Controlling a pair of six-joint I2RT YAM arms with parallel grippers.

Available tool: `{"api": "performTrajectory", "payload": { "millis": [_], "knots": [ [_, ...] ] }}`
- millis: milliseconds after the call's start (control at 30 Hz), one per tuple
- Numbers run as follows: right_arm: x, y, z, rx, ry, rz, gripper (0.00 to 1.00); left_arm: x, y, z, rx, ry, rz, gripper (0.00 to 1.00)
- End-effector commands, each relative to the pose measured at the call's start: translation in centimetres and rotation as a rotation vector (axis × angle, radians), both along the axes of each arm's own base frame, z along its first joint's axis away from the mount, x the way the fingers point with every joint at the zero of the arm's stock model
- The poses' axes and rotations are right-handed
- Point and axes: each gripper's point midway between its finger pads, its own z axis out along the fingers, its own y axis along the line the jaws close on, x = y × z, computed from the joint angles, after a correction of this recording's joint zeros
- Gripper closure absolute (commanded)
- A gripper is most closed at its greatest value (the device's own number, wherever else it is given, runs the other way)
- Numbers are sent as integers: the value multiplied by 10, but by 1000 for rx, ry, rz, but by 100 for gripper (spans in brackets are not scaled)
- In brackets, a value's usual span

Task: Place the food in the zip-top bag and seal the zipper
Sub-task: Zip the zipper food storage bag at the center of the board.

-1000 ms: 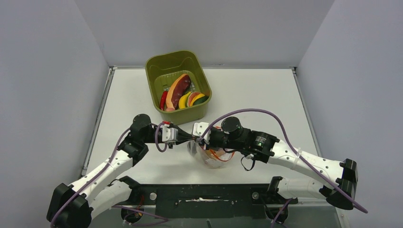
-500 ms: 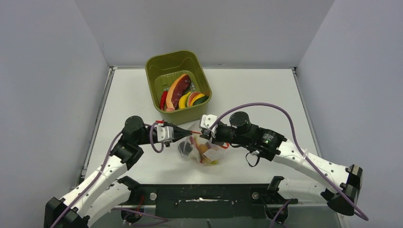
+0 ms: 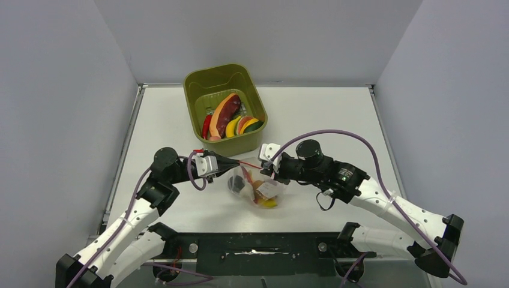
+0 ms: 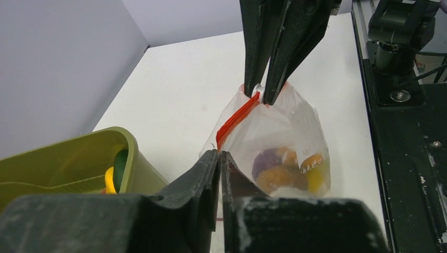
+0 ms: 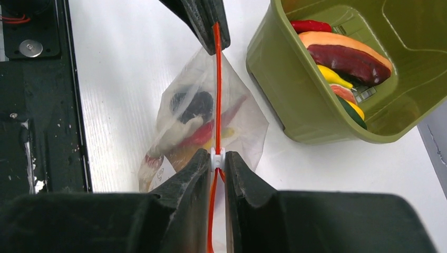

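Black and pressed tight together, the left jaws pinch the left end of the zipper [image 3: 249,164], a red-orange strip stretched taut and level above the tabletop [image 3: 336,120]. Just behind, an olive-green bin [image 3: 237,144] holds food [image 3: 231,117] not yet bagged: a red pepper [image 5: 311,25], a big brown-and-orange slice [image 5: 345,52], a yellow banana [image 5: 334,76], and orange and green slices [image 3: 249,125]. Under the strip hangs the zip-top bag [image 3: 259,191], clear and floppy, with a dark round piece [image 3: 238,183], a yellow piece [image 3: 268,203] and red and orange bits inside. Whether its bottom rests on the tabletop is hard to tell. At the strip's right end the right jaws, nearly closed, grip the small white slider [image 5: 217,157]. The strip's long axis runs straight from one pair of jaws to the other, so the closing looks to turn on drawing the slider along that line while the left jaws anchor the far end. Whether the mouth is sealed along its length cannot be made out.
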Motion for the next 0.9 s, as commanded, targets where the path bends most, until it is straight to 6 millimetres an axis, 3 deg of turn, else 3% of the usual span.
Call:
{"api": "performTrajectory", "payload": {
  "millis": [0, 133, 267, 433, 567, 633, 700, 867],
  "knots": [
    [3, 4, 25, 45, -28, 12, 100, 6, -1, 29, -68, -42, 3, 88],
    [1, 13, 31, 73, -29, 48, 100, -5, -10, 17, -49, -8, -103, 60],
    [0, 19, 34, 84, -32, 75, 100, -7, -16, 7, -38, 14, -153, 53],
    [-1, 25, 35, 85, -27, 97, 100, -7, -20, 11, -57, -3, -174, 53],
    [0, 29, 38, 94, -33, 103, 100, -10, -22, 9, -49, 8, -204, 60],
    [0, 29, 38, 97, -32, 100, 100, -12, -23, 6, -39, 20, -219, 74],
    [0, 30, 37, 93, -26, 100, 100, -13, -22, 5, -28, 24, -223, 98],
    [1, 23, 32, 70, -25, 79, 100, -2, -16, 2, 35, 0, -141, 100]
  ]
}}
